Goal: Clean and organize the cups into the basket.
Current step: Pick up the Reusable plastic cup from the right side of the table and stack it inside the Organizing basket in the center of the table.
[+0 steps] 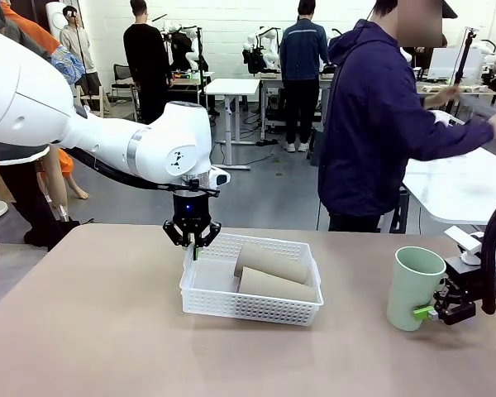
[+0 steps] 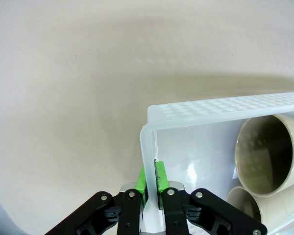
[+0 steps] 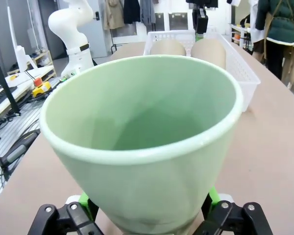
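The white perforated basket (image 1: 250,307) sits mid-table with two tan cups (image 1: 273,262) (image 1: 278,286) lying on their sides inside. My left gripper (image 1: 194,245) comes down at the basket's far-left corner. In the left wrist view this gripper (image 2: 151,170) is shut on the basket's end wall (image 2: 148,147), one green pad on each side, beside the open cup mouths (image 2: 265,154). The mint green cup (image 1: 413,288) stands upright at the right. My right gripper (image 1: 426,314) is open around its base, and the cup (image 3: 147,122) sits between the pads (image 3: 85,203).
A person in a dark blue hoodie (image 1: 372,124) stands at the far side, turned and reaching to a white side table (image 1: 463,186). Bare tabletop (image 1: 91,331) lies left and in front of the basket. From the right wrist, the basket (image 3: 246,68) lies straight ahead.
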Tool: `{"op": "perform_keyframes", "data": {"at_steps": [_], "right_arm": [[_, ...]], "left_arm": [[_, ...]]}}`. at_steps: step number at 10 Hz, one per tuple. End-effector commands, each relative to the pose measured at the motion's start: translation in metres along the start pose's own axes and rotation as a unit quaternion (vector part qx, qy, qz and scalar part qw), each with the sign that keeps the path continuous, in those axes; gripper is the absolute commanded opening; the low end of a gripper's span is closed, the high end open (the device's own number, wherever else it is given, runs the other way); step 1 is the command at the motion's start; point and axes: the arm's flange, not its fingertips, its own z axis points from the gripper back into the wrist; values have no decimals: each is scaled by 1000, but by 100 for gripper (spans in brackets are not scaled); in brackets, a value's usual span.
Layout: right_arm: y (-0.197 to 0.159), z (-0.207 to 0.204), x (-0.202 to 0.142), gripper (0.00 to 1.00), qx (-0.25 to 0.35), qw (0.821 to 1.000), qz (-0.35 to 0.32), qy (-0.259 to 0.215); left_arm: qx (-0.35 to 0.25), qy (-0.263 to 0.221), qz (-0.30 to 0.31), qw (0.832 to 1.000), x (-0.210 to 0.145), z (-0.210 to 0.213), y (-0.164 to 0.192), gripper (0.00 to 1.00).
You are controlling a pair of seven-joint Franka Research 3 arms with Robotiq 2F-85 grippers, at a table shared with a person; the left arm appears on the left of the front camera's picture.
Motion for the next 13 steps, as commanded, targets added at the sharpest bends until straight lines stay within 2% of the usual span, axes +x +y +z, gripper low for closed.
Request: {"op": "perform_keyframes", "data": {"at_steps": [1, 2, 3, 4, 5, 6, 7, 10, 13], "right_arm": [[-4, -4, -2, 100, 2, 1000, 19, -19], [-3, -3, -3, 41, 4, 1000, 18, -15], [-3, -3, -4, 41, 4, 1000, 18, -17], [-4, -3, -4, 0, 2, 1000, 18, -18], [-4, -2, -3, 35, 0, 1000, 18, -18], [-3, 1, 1, 0, -7, 1000, 20, -16], [0, 4, 20, 16, -30, 1000, 5, -3], [3, 35, 131, 16, -96, 995, -23, 18], [9, 47, 196, 16, -124, 992, -21, 26]], "left_arm": [[1, -1, -1, 1000, -1, 1, 1, 0], [1, -1, -1, 1000, -1, 1, 1, 0], [1, -1, -1, 1000, -1, 1, 1, 0], [1, -1, -1, 1000, -1, 1, 1, 0], [1, -1, -1, 1000, -1, 1, 1, 0], [1, -1, -1, 1000, -1, 1, 1, 0], [1, -1, -1, 1000, -1, 1, 1, 0], [1, -1, -1, 1000, -1, 1, 1, 0], [1, -1, -1, 1000, -1, 1, 1, 0]]}}
